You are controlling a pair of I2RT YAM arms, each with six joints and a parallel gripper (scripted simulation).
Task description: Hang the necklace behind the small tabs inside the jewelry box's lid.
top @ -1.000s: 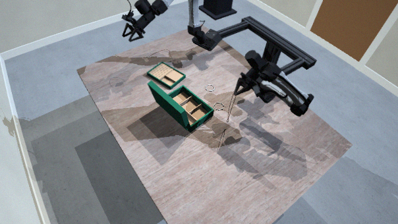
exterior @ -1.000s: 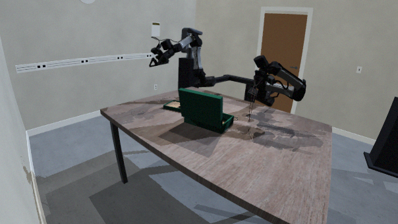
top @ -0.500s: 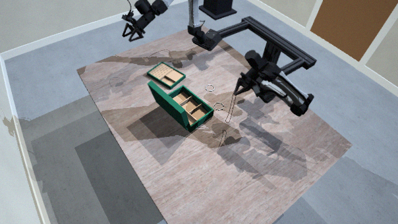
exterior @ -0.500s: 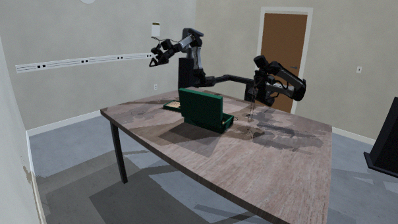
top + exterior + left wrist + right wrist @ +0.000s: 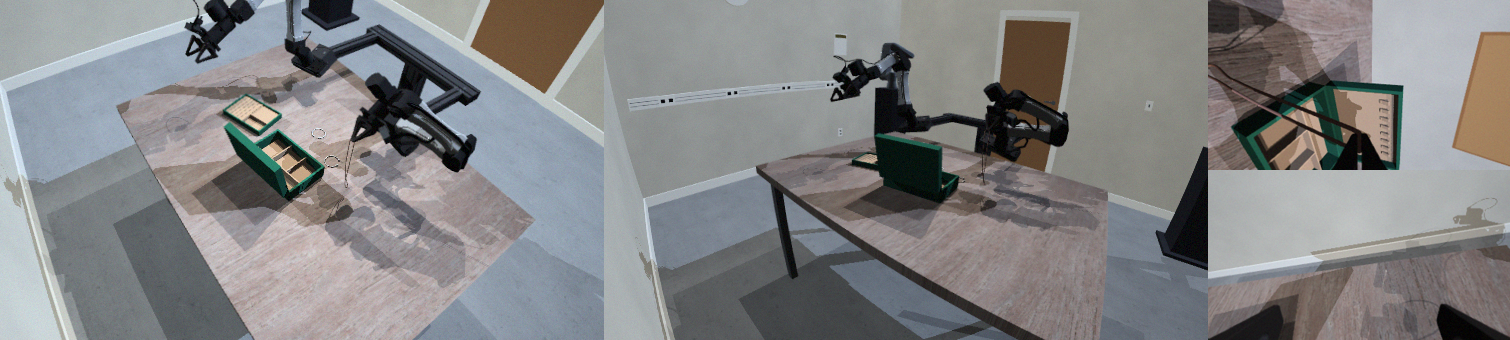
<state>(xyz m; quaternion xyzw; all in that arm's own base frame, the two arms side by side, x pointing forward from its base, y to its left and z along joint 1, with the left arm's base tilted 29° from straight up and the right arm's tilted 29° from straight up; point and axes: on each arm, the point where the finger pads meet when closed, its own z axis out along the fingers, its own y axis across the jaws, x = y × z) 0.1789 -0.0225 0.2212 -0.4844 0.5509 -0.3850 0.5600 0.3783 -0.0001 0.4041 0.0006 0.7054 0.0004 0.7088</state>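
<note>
Left pincer [image 5: 353, 140] [image 5: 986, 140] [image 5: 1360, 152], right of centre in top view: all but shut, pinching necklace [image 5: 346, 185] [image 5: 983, 180] [image 5: 1274, 112], which dangles right of box [image 5: 312, 177] [image 5: 950, 187] [image 5: 1246, 133]. Best carried high, swing settled, then strands straddling a tab [image 5: 1384, 118] inside lid [image 5: 255, 160] [image 5: 909, 162] [image 5: 1401, 125], lowered gently. Right pincer [image 5: 194, 55] [image 5: 836, 97] [image 5: 1360, 322], upper left: wide open, empty.

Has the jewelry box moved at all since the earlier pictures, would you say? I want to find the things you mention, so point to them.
No. In the top view, the box [image 5: 256, 159] [image 5: 910, 165] [image 5: 1330, 110] stands at the same spot on the table [image 5: 280, 260] [image 5: 1029, 250] [image 5: 1322, 23] [image 5: 1360, 288], with the same gap to the table's edge.
</note>
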